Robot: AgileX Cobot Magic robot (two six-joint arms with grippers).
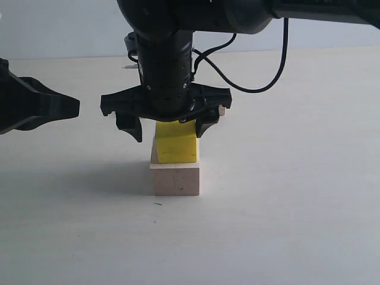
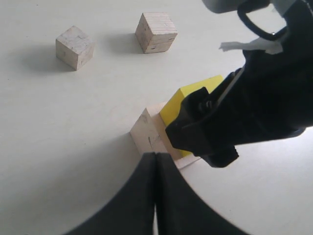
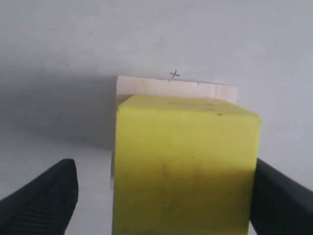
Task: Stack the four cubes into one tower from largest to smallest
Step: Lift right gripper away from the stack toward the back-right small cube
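Standing flat on the pale pinkish cube [image 1: 175,179], the yellow cube [image 1: 175,145] made the second level of the tower, its top face level and its sides upright. Being a cube, it had no long axis. Its side faces ran nearly parallel with those of the block beneath, and it sat roughly centred in the exterior view. The right wrist view showed a strip of the pinkish top bare along one edge.

The right gripper [image 1: 169,130] pointed straight down over the stack with its claw spread wide and holding nothing. One finger hung clear of the yellow cube on the left of the exterior view. The other hung just beside the cube on the opposite side, and I could not tell whether it touched. The left gripper [image 1: 74,108] lay roughly level at the left of that view, well apart from the stack, tips aimed toward it. In its wrist view the two fingers [image 2: 168,196] were pressed together on nothing.

Two cubes sat loose on the white table [image 1: 285,208], well apart from the stack and from each other: the tan layered cube [image 2: 156,32] and the greyish-beige cube [image 2: 74,47], each resting flat. A small pencilled cross [image 3: 174,74] marked the table just beside the pinkish block.
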